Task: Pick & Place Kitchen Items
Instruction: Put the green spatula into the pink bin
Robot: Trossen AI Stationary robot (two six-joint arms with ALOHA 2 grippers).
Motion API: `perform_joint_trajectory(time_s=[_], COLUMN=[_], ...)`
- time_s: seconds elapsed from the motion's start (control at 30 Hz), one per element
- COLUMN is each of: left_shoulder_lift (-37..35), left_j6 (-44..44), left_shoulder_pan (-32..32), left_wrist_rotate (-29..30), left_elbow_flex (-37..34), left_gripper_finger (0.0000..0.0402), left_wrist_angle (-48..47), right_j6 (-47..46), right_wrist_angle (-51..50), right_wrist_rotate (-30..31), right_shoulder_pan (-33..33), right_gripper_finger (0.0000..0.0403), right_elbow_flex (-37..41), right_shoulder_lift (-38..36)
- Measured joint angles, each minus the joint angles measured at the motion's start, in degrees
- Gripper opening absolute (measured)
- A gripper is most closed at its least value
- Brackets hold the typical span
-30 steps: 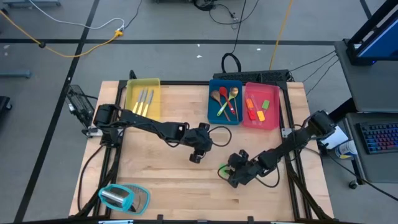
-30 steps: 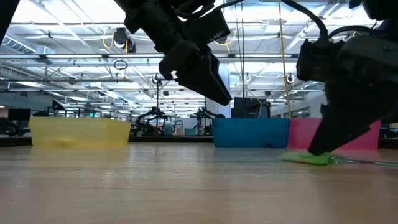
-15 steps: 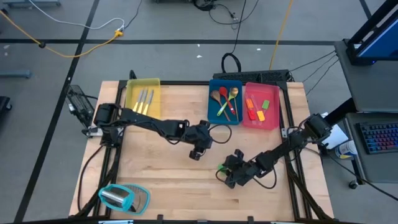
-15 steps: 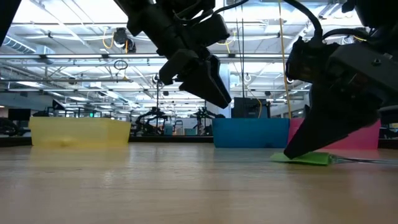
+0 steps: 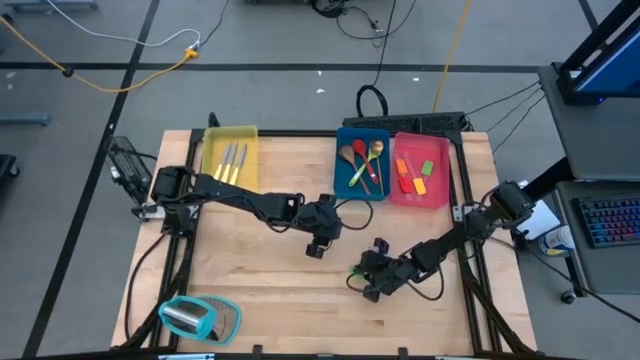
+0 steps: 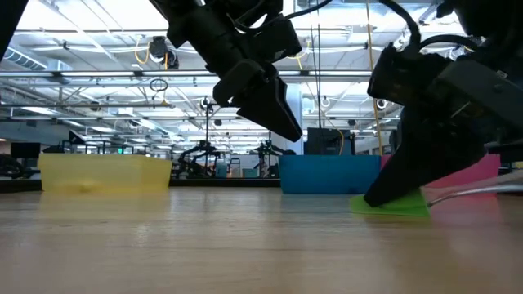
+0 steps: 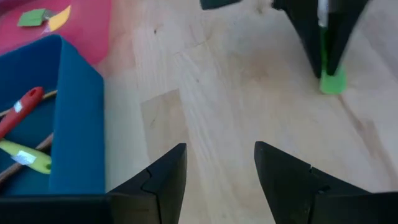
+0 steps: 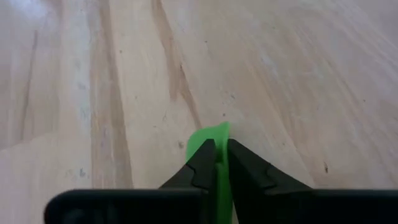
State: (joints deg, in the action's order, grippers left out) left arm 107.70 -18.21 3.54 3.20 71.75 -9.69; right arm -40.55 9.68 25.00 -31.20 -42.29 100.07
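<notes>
From above, the pale wooden desk (image 5: 250,270) carries three rectangular plastic trays along its far edge: a yellow tray (image 5: 229,158) near the far left corner holding silver cutlery (image 5: 232,165), and a blue tray (image 5: 362,163) touching a pink tray (image 5: 421,170) towards the far right corner. The blue tray holds wooden, gold, red and green spoons (image 5: 362,163); the pink one holds small orange, yellow and green-headed spatulas (image 5: 412,174). A teal-and-clear rounded object (image 5: 198,317) sits by the near left corner. The left tool (image 5: 316,249) hovers over the middle of the desk. The right tool (image 5: 357,279) is down at the desk towards the near right, with a small green-headed spatula (image 5: 354,271) at its tip.

At desk level, the right tool (image 6: 392,196) points steeply down and its tip meets the flat green head (image 6: 391,205), which lies on the wood; a pale handle runs off towards the right edge. The left tool (image 6: 282,122) hangs well above the desk.

The left wrist camera shows its own two dark fingers (image 7: 161,180) standing apart, nothing between them, above bare wood beside the blue tray (image 7: 78,137); further off, the right tool (image 7: 328,59) pinches the green spatula (image 7: 333,83).

The right wrist camera shows its fingers (image 8: 202,168) closed on the green spatula head (image 8: 208,138), which sticks out just past the tips.
</notes>
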Motion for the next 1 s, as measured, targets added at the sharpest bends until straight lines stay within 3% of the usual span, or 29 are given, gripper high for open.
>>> perform_joint_trajectory(time_s=[0.17,0.37,0.73,1.0], left_shoulder_lift=[0.02,0.02,0.02,0.02], left_j6=[2.46,5.95,12.05,15.03], left_shoulder_pan=[0.53,1.49,4.66,7.45], left_wrist_rotate=[-0.62,-0.64,-0.57,-0.11], left_elbow_flex=[0.0,0.0,0.0,0.0], left_gripper_finger=[0.0191,0.0191,0.0191,0.0191], left_wrist_angle=[0.01,0.04,0.68,3.25], right_j6=[6.94,11.57,13.59,18.91], right_wrist_angle=[-2.64,-10.93,-31.16,-38.33], right_wrist_rotate=[-1.17,2.29,23.59,39.62], right_shoulder_pan=[0.4,1.22,5.11,14.11], right_gripper_finger=[0.0011,0.001,0.0012,0.0012], right_elbow_flex=[0.31,0.24,0.18,0.16], right_shoulder_lift=[-5.74,-13.36,-28.17,-37.47])
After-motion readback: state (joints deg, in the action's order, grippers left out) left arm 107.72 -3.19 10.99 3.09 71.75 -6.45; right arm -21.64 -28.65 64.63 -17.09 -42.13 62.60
